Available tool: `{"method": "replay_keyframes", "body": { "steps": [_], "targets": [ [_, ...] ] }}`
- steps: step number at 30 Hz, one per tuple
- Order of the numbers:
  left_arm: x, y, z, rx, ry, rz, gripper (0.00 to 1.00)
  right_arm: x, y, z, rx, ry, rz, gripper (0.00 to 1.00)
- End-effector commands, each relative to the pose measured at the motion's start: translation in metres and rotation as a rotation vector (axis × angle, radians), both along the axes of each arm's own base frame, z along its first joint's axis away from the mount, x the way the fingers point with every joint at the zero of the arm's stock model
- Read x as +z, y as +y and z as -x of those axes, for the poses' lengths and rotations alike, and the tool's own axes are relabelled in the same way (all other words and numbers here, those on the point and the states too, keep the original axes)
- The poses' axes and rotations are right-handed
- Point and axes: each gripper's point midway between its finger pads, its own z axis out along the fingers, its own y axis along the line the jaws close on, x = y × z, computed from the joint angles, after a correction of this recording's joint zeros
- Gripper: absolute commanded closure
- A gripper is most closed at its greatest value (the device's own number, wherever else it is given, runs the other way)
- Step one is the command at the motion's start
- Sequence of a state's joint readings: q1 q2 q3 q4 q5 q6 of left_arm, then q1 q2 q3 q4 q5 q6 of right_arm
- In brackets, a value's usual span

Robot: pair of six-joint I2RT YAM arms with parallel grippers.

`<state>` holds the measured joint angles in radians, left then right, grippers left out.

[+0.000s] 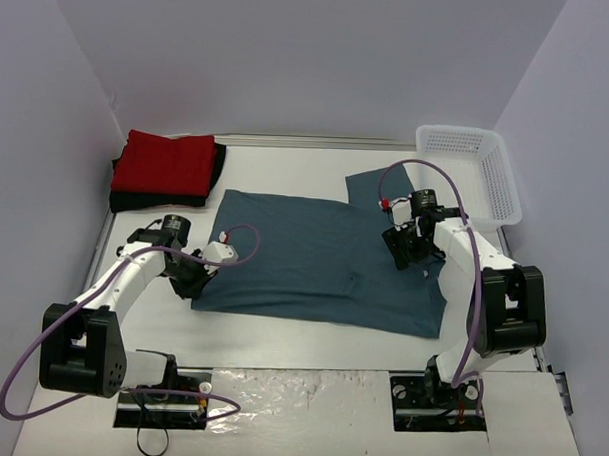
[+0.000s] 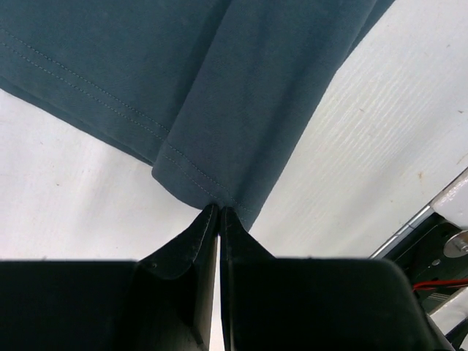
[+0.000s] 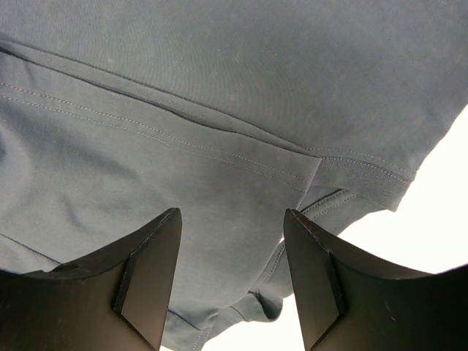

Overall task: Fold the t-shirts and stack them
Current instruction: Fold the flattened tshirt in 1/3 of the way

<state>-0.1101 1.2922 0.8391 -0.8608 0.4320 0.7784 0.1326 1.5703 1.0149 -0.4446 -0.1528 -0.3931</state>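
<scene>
We see the teal t-shirt (image 1: 323, 264) spread open, mostly flat, mid-table (image 1: 287, 167), one sleeve reaching toward the far right. The red t-shirt (image 1: 167, 161) is folded and lies on top of the folded black t-shirt (image 1: 145, 200) at the far left corner, well apart from the teal one. A white basket (image 1: 501, 190) stands at the far right corner, near the teal sleeve but not touching it as far as we can tell.

The left gripper (image 1: 195, 282) is low at the near left corner of the teal shirt. In the left wrist view its fingers (image 2: 197, 241) are pressed together with only a hairline gap, and the stitched hem corner meets the tips. We read it as nipping that corner, with the cloth otherwise lying on the table.

The right gripper (image 1: 404, 249) is over the right side of the teal shirt, near the sleeve. In the right wrist view its fingers (image 3: 150, 278) stand wide apart, holding nothing, with teal cloth, a double-stitched seam and a folded hem edge below them and white table showing at the right
</scene>
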Motion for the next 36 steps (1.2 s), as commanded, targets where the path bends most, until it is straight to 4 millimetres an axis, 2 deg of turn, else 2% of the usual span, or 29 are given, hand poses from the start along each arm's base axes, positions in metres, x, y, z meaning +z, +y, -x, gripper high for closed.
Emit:
{"method": "replay_keyframes", "body": {
  "steps": [1, 8, 16, 19, 23, 24, 28, 31, 32, 35, 36],
  "targets": [
    [-0.001, 0.005, 0.001, 0.000, -0.013, -0.023, 0.98, -0.007, -0.003, 0.006, -0.004, 0.036, 0.024, 0.46],
    [-0.008, 0.007, -0.016, 0.061, -0.053, -0.038, 0.98, -0.010, -0.003, 0.007, -0.007, 0.045, 0.027, 0.46],
    [0.001, 0.012, -0.048, 0.162, -0.183, -0.059, 0.98, -0.011, -0.004, 0.007, -0.009, 0.049, 0.031, 0.46],
    [-0.002, 0.015, -0.055, 0.181, -0.197, -0.083, 0.97, -0.013, -0.004, 0.008, -0.009, 0.055, 0.031, 0.46],
    [-0.008, 0.017, -0.056, 0.178, -0.175, -0.111, 0.89, -0.014, -0.003, 0.008, -0.009, 0.060, 0.032, 0.46],
    [-0.011, 0.016, -0.054, 0.169, -0.163, -0.115, 0.83, -0.013, -0.003, 0.008, -0.009, 0.057, 0.031, 0.46],
    [-0.014, 0.019, -0.051, 0.148, -0.153, -0.140, 0.76, -0.011, -0.004, 0.007, -0.010, 0.050, 0.037, 0.47],
    [-0.005, 0.025, -0.059, 0.175, -0.194, -0.168, 0.74, 0.001, -0.002, -0.001, -0.016, 0.005, 0.046, 0.47],
    [0.000, 0.026, -0.063, 0.192, -0.214, -0.172, 0.74, 0.013, -0.001, -0.008, -0.019, -0.028, 0.041, 0.47],
    [0.026, 0.026, -0.082, 0.245, -0.269, -0.169, 0.72, 0.032, 0.000, -0.021, -0.015, -0.066, 0.041, 0.47],
    [0.032, 0.026, -0.088, 0.281, -0.274, -0.164, 0.72, 0.044, 0.001, -0.033, -0.014, -0.103, 0.040, 0.47]
  ]
}}
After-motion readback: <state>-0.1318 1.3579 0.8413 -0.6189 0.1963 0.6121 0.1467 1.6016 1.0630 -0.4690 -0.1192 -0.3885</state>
